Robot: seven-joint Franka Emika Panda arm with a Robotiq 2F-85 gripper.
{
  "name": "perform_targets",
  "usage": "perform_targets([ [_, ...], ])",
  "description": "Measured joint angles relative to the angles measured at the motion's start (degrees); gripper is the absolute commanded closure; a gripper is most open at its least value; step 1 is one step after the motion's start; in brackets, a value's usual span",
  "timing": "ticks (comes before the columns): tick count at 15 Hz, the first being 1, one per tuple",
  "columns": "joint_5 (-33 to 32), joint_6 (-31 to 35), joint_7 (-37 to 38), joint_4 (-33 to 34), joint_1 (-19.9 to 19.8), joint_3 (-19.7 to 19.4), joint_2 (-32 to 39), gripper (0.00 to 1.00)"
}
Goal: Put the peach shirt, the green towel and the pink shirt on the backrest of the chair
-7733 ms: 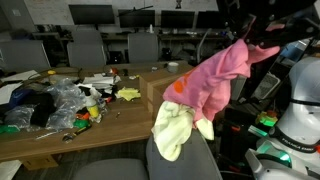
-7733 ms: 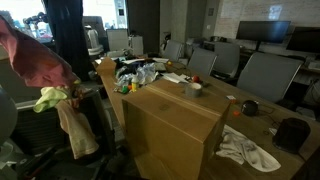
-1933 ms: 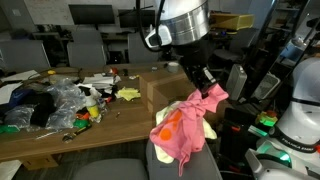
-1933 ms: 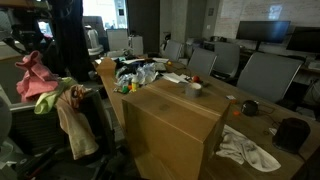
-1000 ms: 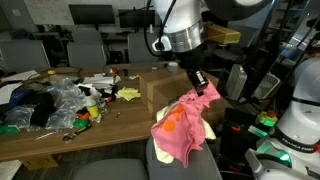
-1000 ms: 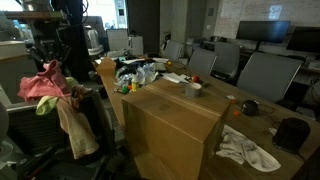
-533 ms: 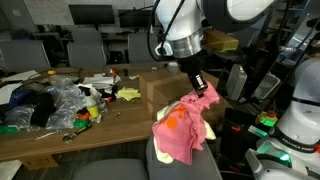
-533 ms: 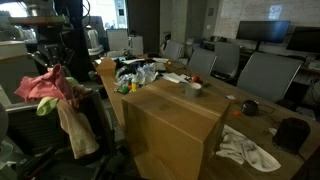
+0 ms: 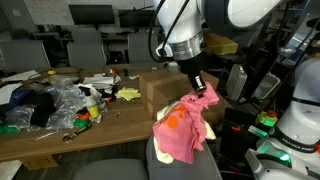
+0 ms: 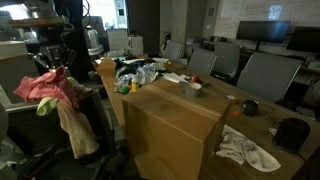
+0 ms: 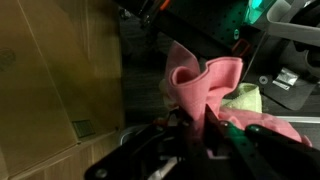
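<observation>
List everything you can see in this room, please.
pink shirt: one, pink, draped over the chair backrest
green towel: one, yellow-green, under the pink shirt
peach shirt: one, peach, hanging down the backrest
chair: one, grey, beside the table
cardboard box: one, brown, at the table
table: one, wooden
clutter pile: one, mixed colours, on the table
white cloth: one, white, beside the box
office chairs: several, grey, background
monitors: several, dark, background
robot arm: one, white, above the chair
gripper: one, black, shut on the pink shirt

Gripper (image 9: 199, 84) pinching the top of the pink shirt (image 9: 178, 130), which drapes over the chair backrest (image 9: 205, 168); green towel (image 9: 208, 129) showing at its right edge. Cluttered table (image 9: 60, 138) at left, cardboard box (image 9: 158, 90) behind.
</observation>
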Motion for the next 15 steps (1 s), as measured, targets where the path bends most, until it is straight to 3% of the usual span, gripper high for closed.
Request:
perform_targets([
  [4, -1.67, 0.69, 1.36, -0.33, 0.00, 0.00, 0.00, 0.19],
  [7, -2.12, 1.00, 2.16, -0.57, 0.00, 0.00, -0.02, 0.01],
  [15, -2.22, 0.84, 2.91, -0.77, -0.06, -0.04, -2.22, 0.00],
])
